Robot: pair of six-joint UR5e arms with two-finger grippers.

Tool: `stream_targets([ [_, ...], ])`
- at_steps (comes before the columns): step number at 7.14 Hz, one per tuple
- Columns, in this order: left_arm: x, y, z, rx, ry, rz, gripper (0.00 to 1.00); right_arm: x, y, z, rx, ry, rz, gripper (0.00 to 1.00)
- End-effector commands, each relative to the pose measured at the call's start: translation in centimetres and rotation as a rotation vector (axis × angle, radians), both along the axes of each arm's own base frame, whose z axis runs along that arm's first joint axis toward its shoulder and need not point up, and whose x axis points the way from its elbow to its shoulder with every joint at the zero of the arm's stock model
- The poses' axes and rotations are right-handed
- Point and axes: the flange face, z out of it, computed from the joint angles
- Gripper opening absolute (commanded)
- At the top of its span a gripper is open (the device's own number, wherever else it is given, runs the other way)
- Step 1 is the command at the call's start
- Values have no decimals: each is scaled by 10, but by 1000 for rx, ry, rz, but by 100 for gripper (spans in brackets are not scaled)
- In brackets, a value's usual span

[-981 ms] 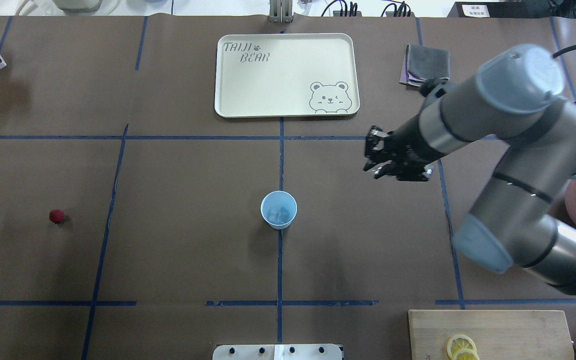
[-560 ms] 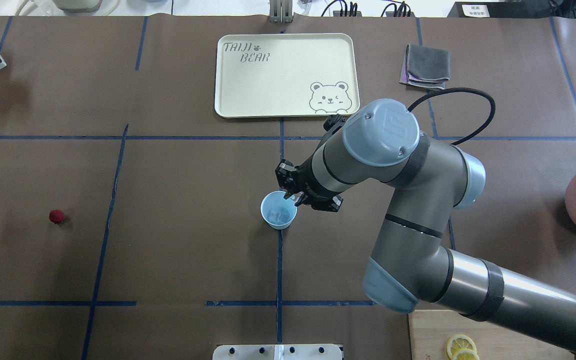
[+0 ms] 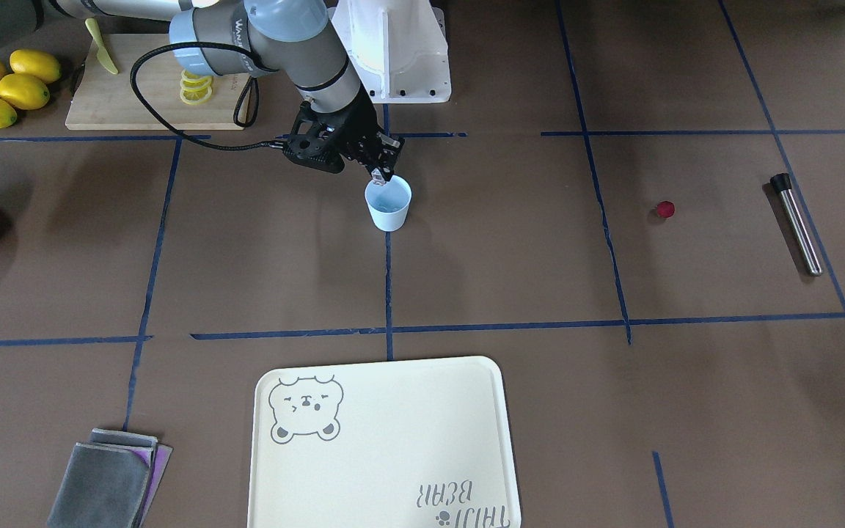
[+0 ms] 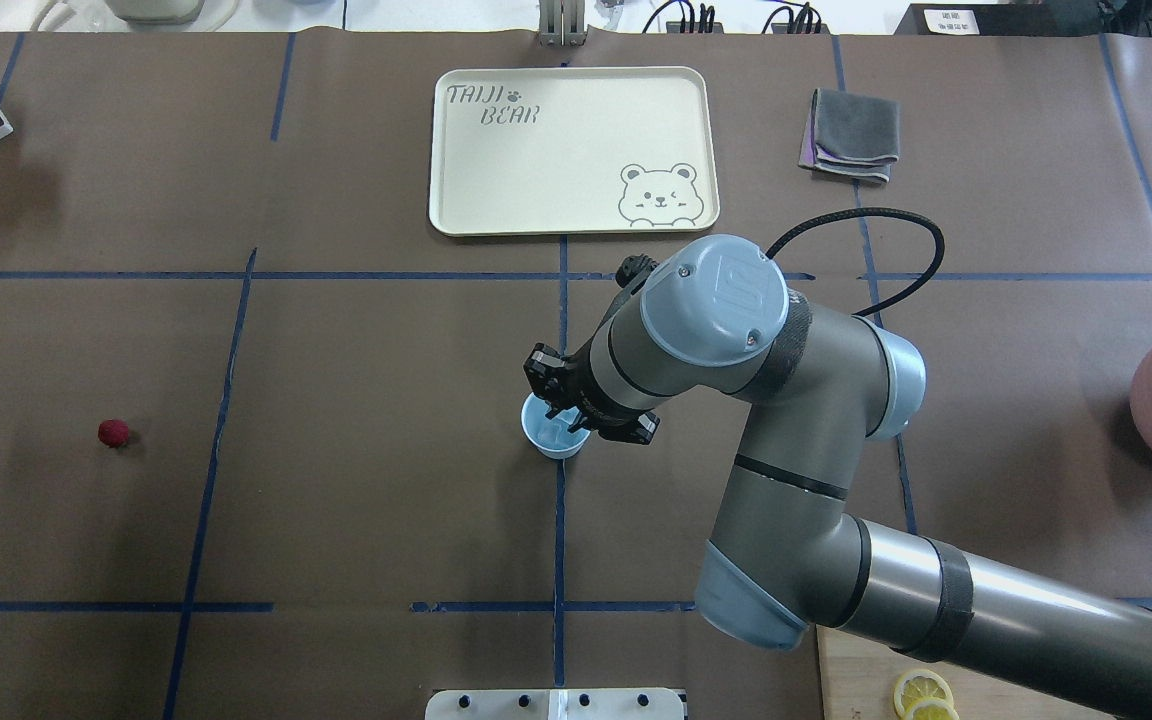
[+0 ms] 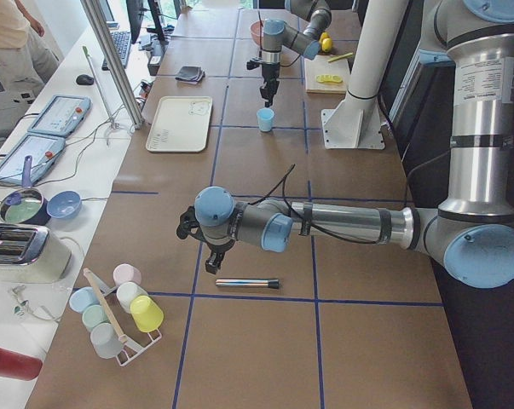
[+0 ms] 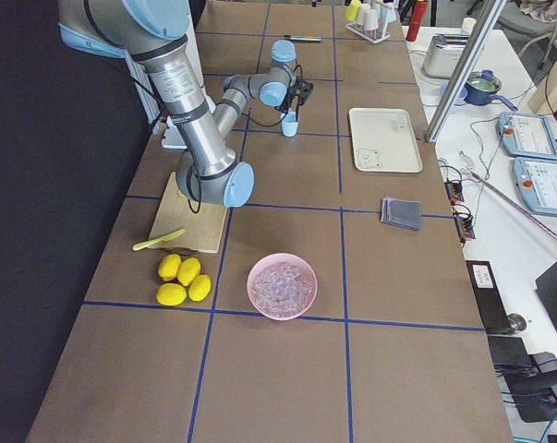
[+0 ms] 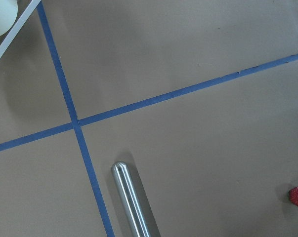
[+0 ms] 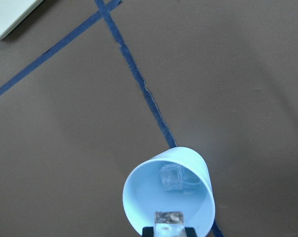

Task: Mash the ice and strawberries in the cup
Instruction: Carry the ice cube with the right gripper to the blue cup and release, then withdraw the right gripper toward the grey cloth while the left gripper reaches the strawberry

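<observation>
Now the right gripper (image 3: 379, 174) is hovering over the cup (image 3: 389, 211) mid-bench (image 4: 336, 500), fingers clamped on an ice chunk (image 8: 169, 218). Ice-loading is under way, I judge. Next comes releasing it inside. The strawberry (image 4: 114, 432) is lying well apart. The left gripper's (image 5: 210, 257) fingers are open.

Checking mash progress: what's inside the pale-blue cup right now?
At least one clear ice cube lies on the bottom of the small pale-blue tapered cup. A second cube, held in the right gripper's jaws over the rim, covers part of the floor. The dark-red strawberry is not inside.
</observation>
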Motion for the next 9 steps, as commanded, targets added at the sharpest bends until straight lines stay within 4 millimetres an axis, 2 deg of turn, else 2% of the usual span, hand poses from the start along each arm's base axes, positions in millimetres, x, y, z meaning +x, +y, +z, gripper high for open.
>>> stream_targets([
  [1,0,-1,-1,6,0,2,100,-3,-4,-1,10,8,23,43],
  [2,0,1,0,32,3,1,100,-6,-7,2,15,20,38,99],
  [3,0,1,2,55,5,-2,100,-10,-10,-1,15,24,43,100],
  [4,0,0,-4,73,8,-2,100,-8,-10,-3,18,19,42,100],
  [5,6,0,-5,70,9,9,100,31,-27,-12,5,15,71,100],
  [6,22,0,-21,-9,46,-22,100,92,-56,0,-55,55,98,100],
  [8,94,16,-76,-145,63,-42,100,214,-98,67,3,72,42,100],
  [9,119,29,-86,-128,3,-38,100,265,-105,111,31,102,19,100],
])
